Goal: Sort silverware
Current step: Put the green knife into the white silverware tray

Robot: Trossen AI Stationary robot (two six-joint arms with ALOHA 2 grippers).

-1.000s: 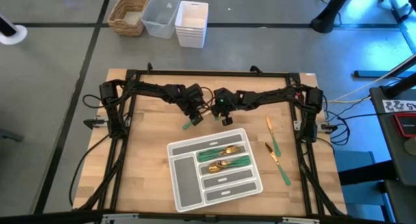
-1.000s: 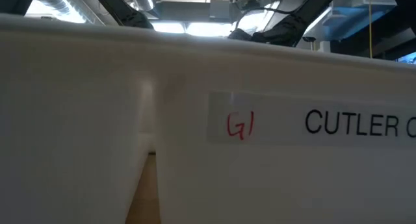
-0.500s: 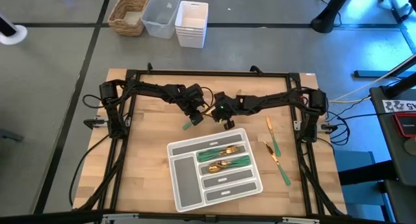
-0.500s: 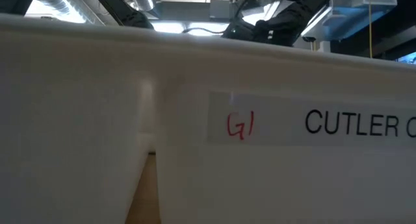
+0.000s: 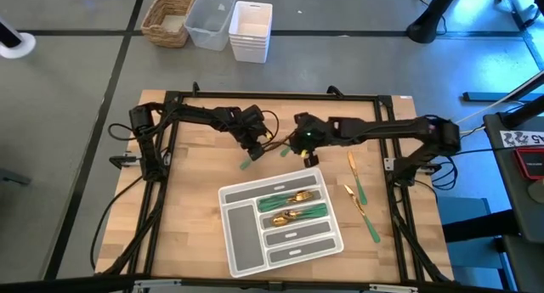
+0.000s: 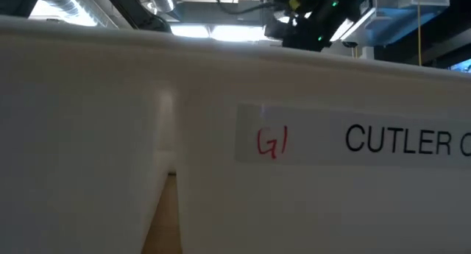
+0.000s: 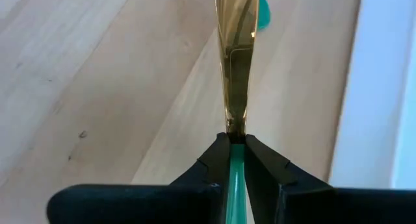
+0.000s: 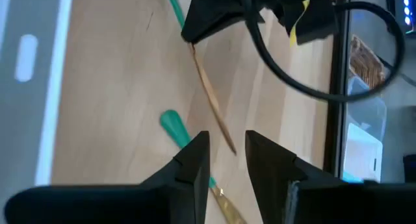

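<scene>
Silverware piece (image 7: 236,62) sits clamped in my left fingers (image 7: 221,165) above the tabletop (image 5: 195,170) — right gripper (image 8: 226,156), fingers apart, hangs beyond the tray's (image 5: 246,242) far edge.

Held piece (image 7: 236,62): gold blade, green handle, clamped in my left gripper (image 7: 236,141).
In tray: forks, spoons (image 5: 293,206).
Loose on table: three knives (image 5: 355,178).
</scene>
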